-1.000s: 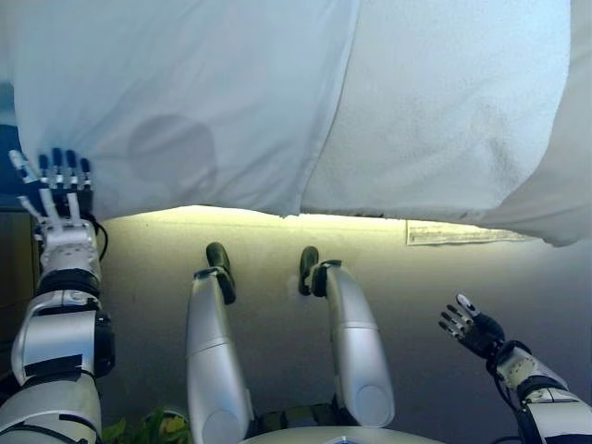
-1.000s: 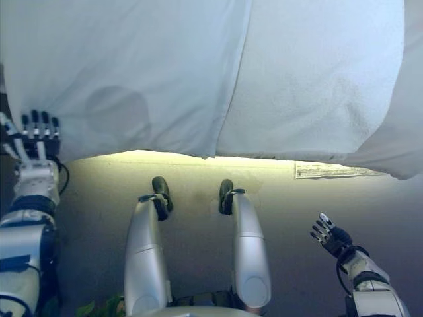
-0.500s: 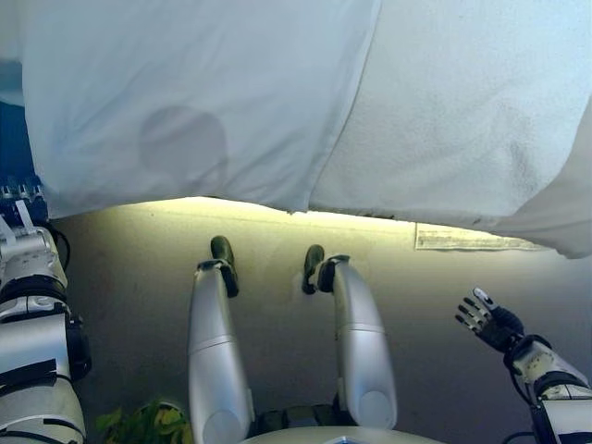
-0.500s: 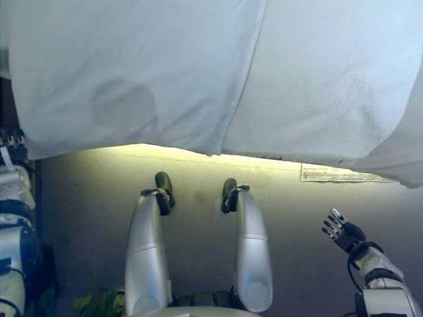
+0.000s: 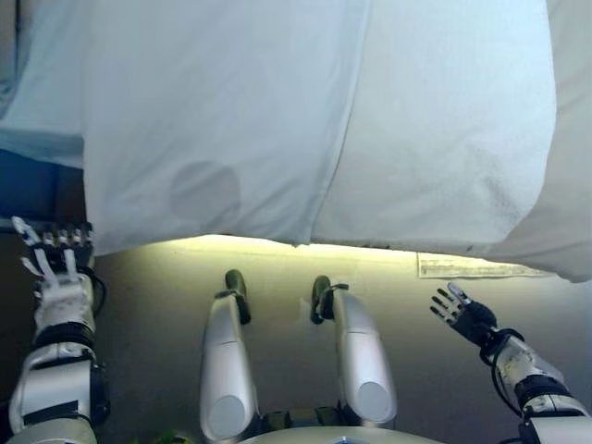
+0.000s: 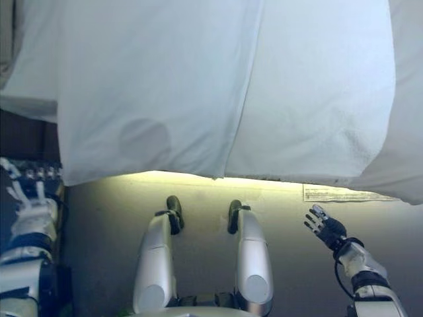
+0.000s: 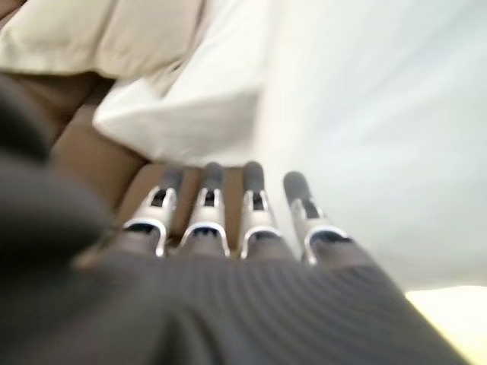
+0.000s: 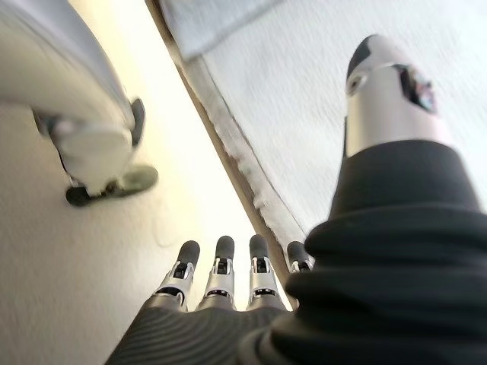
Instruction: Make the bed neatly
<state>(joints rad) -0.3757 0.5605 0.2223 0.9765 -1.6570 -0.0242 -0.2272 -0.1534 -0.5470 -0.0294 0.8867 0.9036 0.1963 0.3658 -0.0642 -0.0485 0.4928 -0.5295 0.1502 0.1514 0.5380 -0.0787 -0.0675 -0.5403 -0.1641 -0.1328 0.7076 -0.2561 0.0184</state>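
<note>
The bed fills the upper half of the eye views. A smooth white sheet (image 5: 213, 120) hangs over its near edge on the left. A textured white blanket (image 5: 444, 129) hangs beside it on the right. My left hand (image 5: 60, 264) is open, fingers straight, just left of and below the sheet's lower left corner (image 7: 190, 114), not touching it. My right hand (image 5: 462, 313) is open with fingers spread, low over the floor, a little below the blanket's hanging edge (image 8: 304, 91). Neither hand holds anything.
Cream pillows (image 7: 99, 38) lie past the sheet's corner, with a brown surface (image 7: 99, 160) below them. A dark blue and brown piece (image 5: 32, 190) stands left of the bed. A white printed label (image 5: 472, 268) lies on the beige floor (image 5: 148, 305) under the bed's edge.
The camera has shifted, showing more of the bed's left side. My left hand has come off the sheet's edge and sits lower left of its corner. My right hand has risen toward the blanket's edge.
</note>
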